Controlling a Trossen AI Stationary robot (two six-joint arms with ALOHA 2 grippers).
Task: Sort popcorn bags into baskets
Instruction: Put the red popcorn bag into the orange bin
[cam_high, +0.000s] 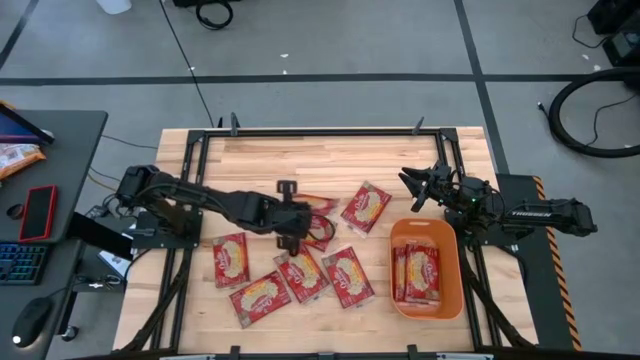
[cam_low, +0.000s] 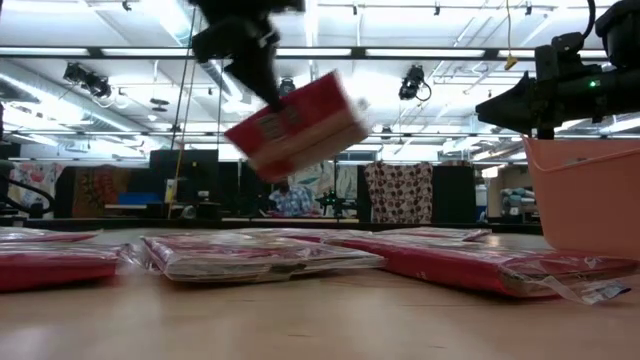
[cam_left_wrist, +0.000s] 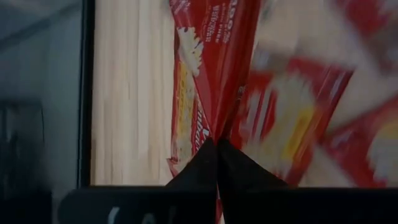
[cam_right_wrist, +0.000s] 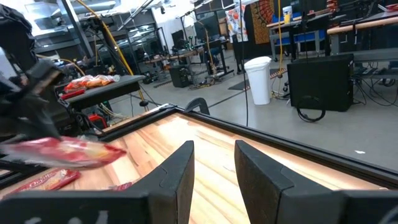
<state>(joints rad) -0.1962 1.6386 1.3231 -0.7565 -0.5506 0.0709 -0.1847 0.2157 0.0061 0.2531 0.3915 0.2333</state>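
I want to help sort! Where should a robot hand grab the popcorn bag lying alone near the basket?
Probably one short edge of that popcorn bag, coming from above. It lies flat on the table, apart from the others, beside the orange basket. The open right hand hovers nearest.

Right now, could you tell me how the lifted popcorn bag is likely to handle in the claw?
Probably light: the left claw holds the popcorn bag aloft by one pinched edge. Likely fairly flexible: it hangs tilted. The glossy wrapper may be slippery.
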